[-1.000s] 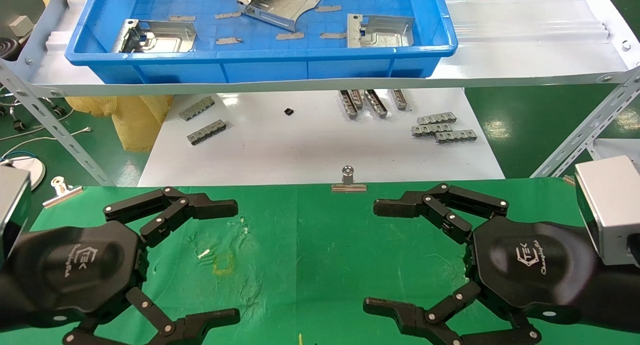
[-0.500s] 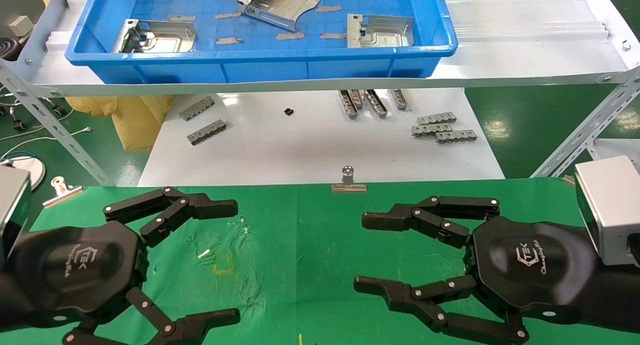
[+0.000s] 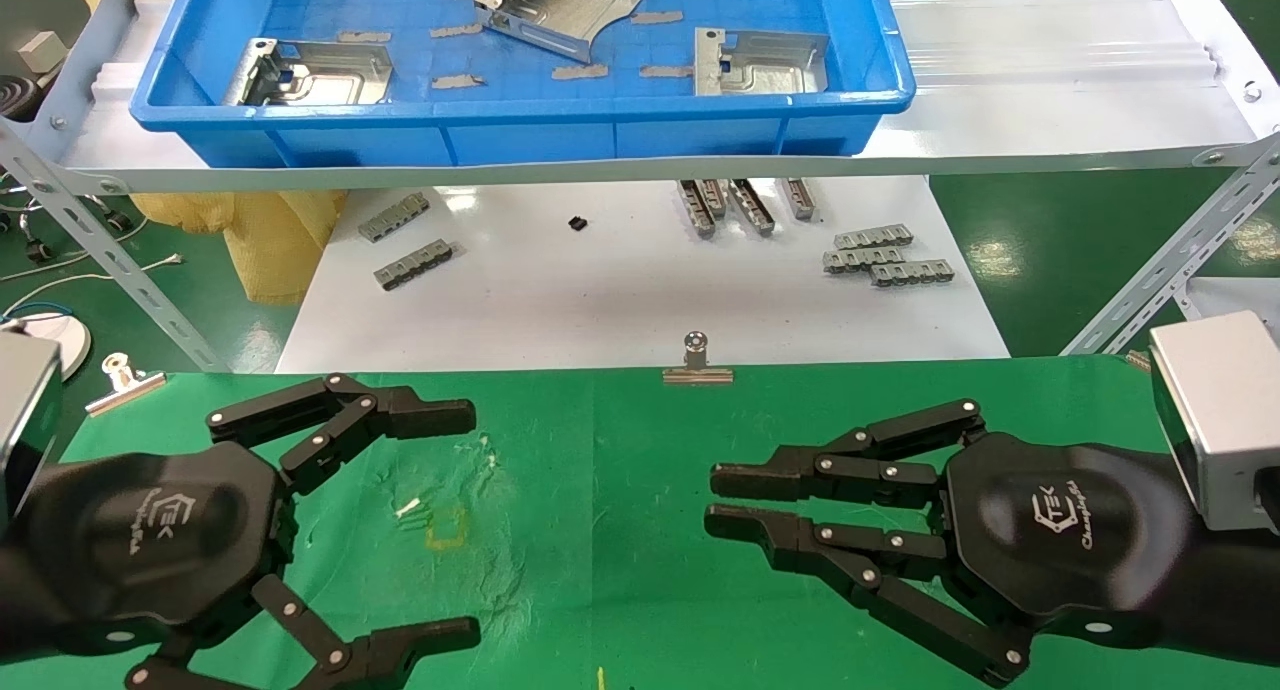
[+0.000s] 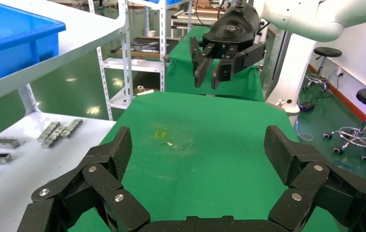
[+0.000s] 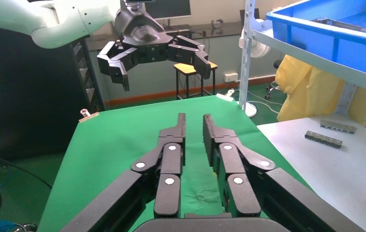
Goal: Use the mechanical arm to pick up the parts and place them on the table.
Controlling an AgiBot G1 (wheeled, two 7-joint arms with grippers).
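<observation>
Parts [image 3: 760, 62] in tray [image 3: 520, 135]; right gripper [image 3: 712, 500] nearly closed, empty.

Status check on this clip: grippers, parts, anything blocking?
Left gripper open over green table. Right gripper nearly shut, empty, over table. Three parts in blue tray, none on table. Nothing blocking.

The left gripper [image 4: 197, 162] hangs over the green table [image 4: 210, 140] with its fingers [image 4: 115, 154] spread wide. Far across, the right gripper [image 4: 209, 72] has fingers nearly together.
</observation>
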